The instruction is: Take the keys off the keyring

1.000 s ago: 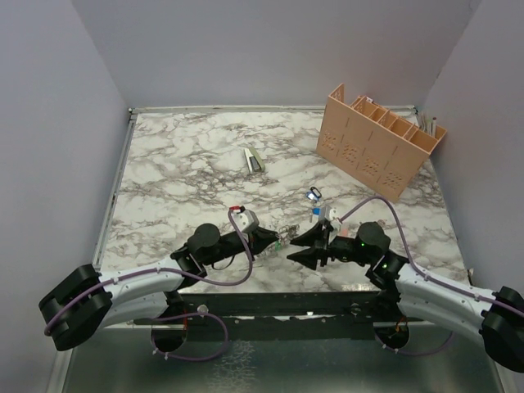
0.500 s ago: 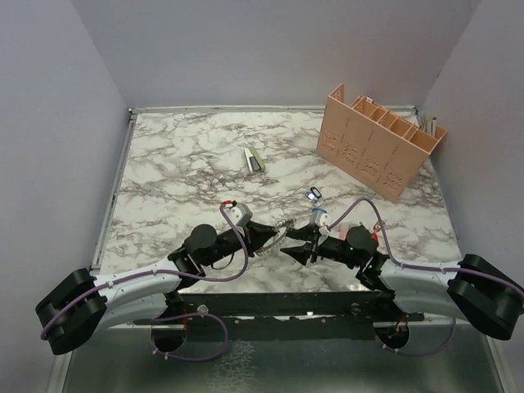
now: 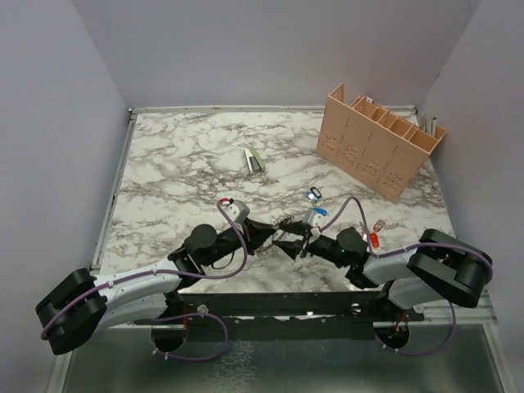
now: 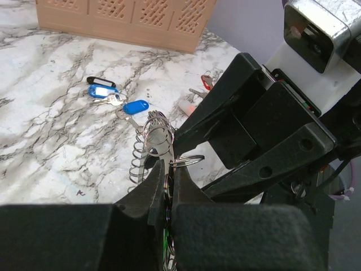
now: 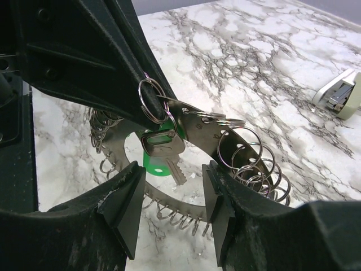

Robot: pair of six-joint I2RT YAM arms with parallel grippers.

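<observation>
Keyring (image 5: 194, 125) rim sits pinched in closed left gripper (image 4: 168, 172); right gripper (image 5: 172, 189) gapes half-open facing green key (image 5: 161, 148).

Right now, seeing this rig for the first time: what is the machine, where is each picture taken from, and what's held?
Two robot arms are bolted at the near edge of a marble table. One picture looks down from above; the other two come from a camera on each wrist. The left gripper is shut on the large coiled keyring. The right gripper is open, facing a green-headed key hanging from that ring. Also on the table: blue-tagged keys, a stapler and a peach rack.
</observation>
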